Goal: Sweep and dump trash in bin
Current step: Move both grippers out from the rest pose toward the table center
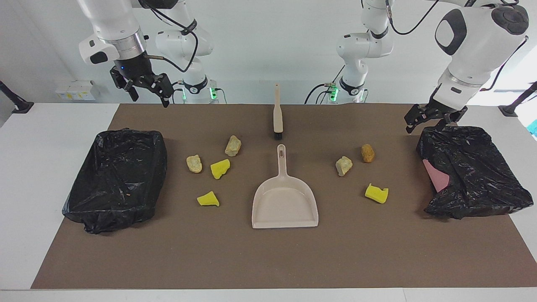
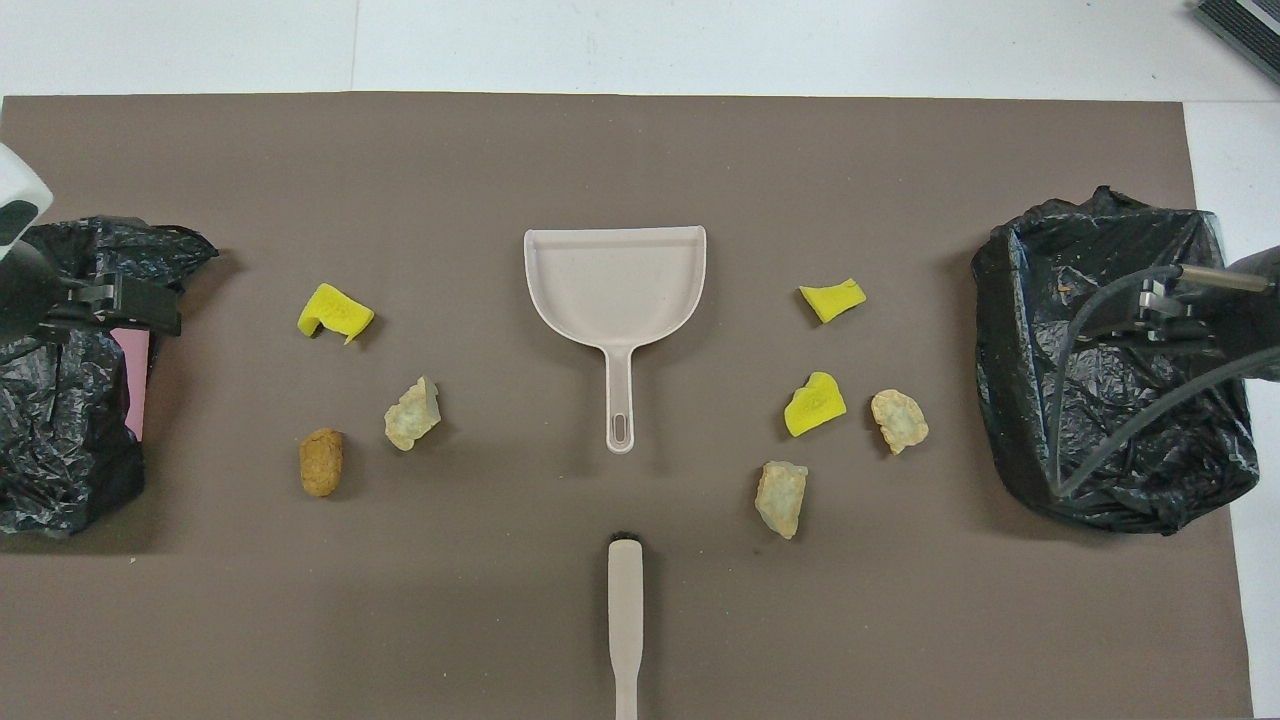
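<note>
- Facing view: the dustpan [image 1: 285, 204] and brush [image 1: 277, 115] lie untouched mid-mat; the right gripper [image 1: 144, 86] and left gripper [image 1: 432, 115] hang released, holding nothing; trash [image 1: 220, 168] is scattered widely, so one sweep may miss lumps.
- Overhead view: the bin [image 2: 1115, 365] toward the right arm's end gapes; the other bin [image 2: 70, 370] looks collapsed, perhaps; dumping there could spill.

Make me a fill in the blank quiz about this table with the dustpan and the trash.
The dustpan is ___ of trash.
The brush lies ___ to the robots than the dustpan.
Lumps of trash on the mat number ___.
Bins lined with black bags number ___.

Missing words: empty; nearer; seven; two
</note>
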